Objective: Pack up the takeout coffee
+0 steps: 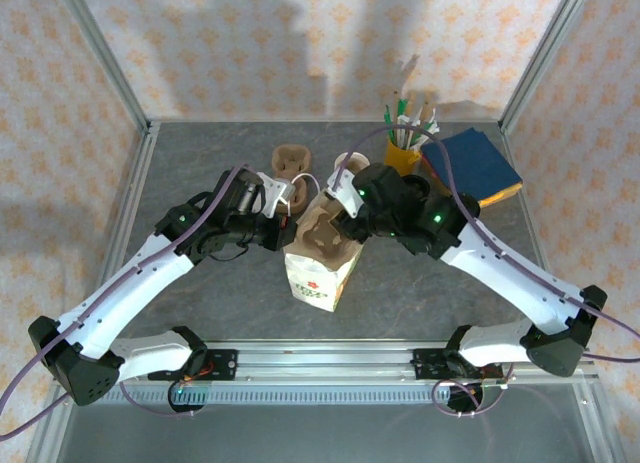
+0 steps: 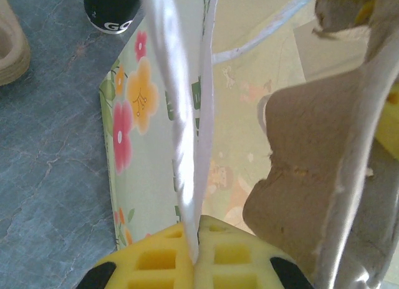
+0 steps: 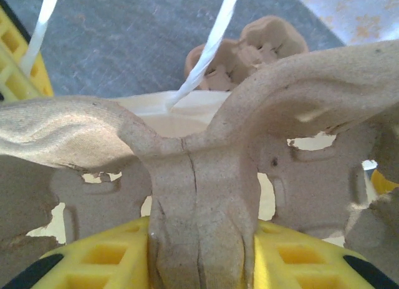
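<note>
Top view: flowered bag point(image 1: 318, 273), mid-table point(image 1: 200, 153), cardboard cup tray point(image 1: 322, 228) in its mouth, half hidden by arms.
Left wrist: left fingers point(image 2: 156, 259) pinched together on bag handle point(image 2: 187, 145).
Right wrist: right fingers point(image 3: 93, 261) clamped on tray's middle ridge.
Whereabouts of coffee: cannot tell.

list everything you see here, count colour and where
paper bag: one, pale green with flowers, standing mid-table
bag handle: one gripped, white, above the bag
cup carrier: one, brown pulp, gripped at the bag's mouth
second carrier: one, brown pulp, on the table behind the bag
yellow cup: one, holding sticks and straws, far right
blue pad: one, blue over yellow, beside the yellow cup
banded cup: one, black band with white letters, near the bag's corner
table: one, grey
left hand: yellow pads, shut on the bag handle
right hand: yellow pads, shut on the cup carrier
</note>
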